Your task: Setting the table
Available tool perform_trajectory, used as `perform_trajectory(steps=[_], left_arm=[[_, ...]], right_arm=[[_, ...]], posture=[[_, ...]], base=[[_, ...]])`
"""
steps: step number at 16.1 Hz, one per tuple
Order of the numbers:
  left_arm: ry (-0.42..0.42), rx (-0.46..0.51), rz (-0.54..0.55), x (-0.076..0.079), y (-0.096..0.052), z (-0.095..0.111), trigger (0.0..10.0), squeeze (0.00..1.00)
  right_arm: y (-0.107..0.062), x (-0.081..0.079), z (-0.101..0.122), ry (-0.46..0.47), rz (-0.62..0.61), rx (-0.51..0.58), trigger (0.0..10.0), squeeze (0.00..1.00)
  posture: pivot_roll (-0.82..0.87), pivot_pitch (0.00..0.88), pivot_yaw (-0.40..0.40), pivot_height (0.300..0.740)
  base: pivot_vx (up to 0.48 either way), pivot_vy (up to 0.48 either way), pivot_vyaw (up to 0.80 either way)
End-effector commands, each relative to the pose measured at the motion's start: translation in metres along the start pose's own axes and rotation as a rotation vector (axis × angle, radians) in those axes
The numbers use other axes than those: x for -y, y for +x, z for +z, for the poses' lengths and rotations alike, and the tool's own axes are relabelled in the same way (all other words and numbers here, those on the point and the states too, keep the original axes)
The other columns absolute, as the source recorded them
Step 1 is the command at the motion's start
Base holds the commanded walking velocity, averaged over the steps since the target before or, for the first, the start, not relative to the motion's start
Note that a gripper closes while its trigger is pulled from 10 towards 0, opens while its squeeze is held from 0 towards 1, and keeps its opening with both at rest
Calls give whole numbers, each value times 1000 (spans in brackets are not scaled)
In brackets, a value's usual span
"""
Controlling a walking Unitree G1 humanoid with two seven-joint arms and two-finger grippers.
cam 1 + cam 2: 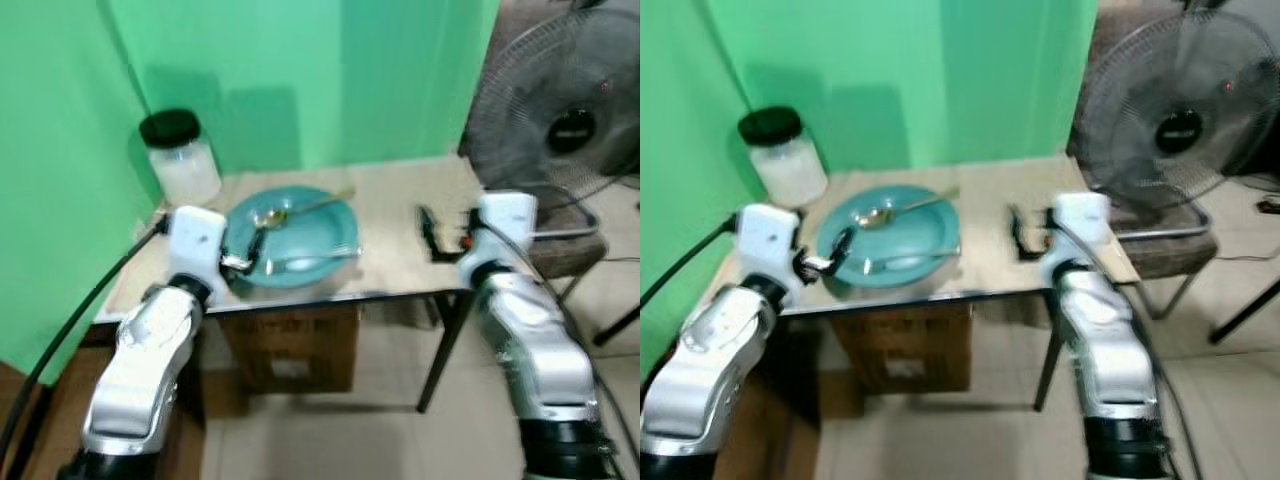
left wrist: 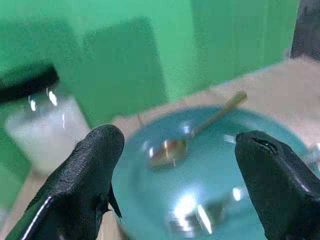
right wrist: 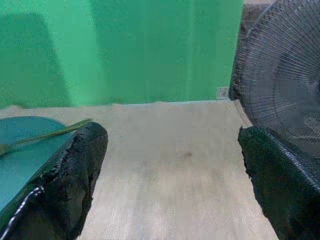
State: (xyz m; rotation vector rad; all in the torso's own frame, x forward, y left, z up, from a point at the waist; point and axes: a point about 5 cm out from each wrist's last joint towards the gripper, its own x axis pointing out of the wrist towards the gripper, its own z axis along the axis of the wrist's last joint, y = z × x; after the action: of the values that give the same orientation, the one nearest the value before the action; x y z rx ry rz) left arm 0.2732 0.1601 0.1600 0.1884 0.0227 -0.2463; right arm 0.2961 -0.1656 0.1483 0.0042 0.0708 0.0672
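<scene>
Plate with cutlery and some bare tabletop [image 1: 400, 215] between our end effectors | left end effector [image 2: 175, 180] spread wide, empty, over plate [image 1: 305, 240] | right end effector [image 3: 172, 175] wide, empty.

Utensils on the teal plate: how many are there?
2. A gold spoon lies across the far side of the teal plate; a silver utensil, blurred, lies across its near side.

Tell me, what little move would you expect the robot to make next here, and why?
Probably the left gripper eases forward and down to take one of the two pieces of cutlery in the teal plate. Its fingers are open and empty at the plate's near edge, facing the gold spoon, with a silver utensil lying closer. The right gripper hovers open over bare table.
</scene>
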Motion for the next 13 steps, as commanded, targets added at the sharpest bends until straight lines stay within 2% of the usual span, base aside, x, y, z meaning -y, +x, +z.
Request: perform_trajectory(steps=[1, 5, 8, 12, 13], left_arm=[[16, -16, 22, -9, 0, -3, 10000, 0], [17, -9, 20, -8, 2, -2, 10000, 0], [11, -14, 35, -9, -1, -5, 10000, 0], [17, -24, 58, -15, -4, -6, 10000, 0], [6, -34, 71, -17, -5, -6, 10000, 0]], right_arm=[[1, -14, 5, 33, 48, 29, 10000, 0], [1, -17, 2, 21, 76, 17, 10000, 0], [2, -28, -2, 5, 123, 6, 10000, 0], [7, -34, -2, 23, 153, -6, 10000, 0], [8, -35, -3, 32, 183, -30, 10000, 0]], posture=[[115, 0, 59, 740], [120, 0, 51, 740], [137, 0, 33, 740], [164, 0, 12, 740], [168, 0, 8, 740]], base=[[360, 0, 0], [360, 0, 0], [347, 0, 0], [328, 0, 0], [0, 0, 0]])
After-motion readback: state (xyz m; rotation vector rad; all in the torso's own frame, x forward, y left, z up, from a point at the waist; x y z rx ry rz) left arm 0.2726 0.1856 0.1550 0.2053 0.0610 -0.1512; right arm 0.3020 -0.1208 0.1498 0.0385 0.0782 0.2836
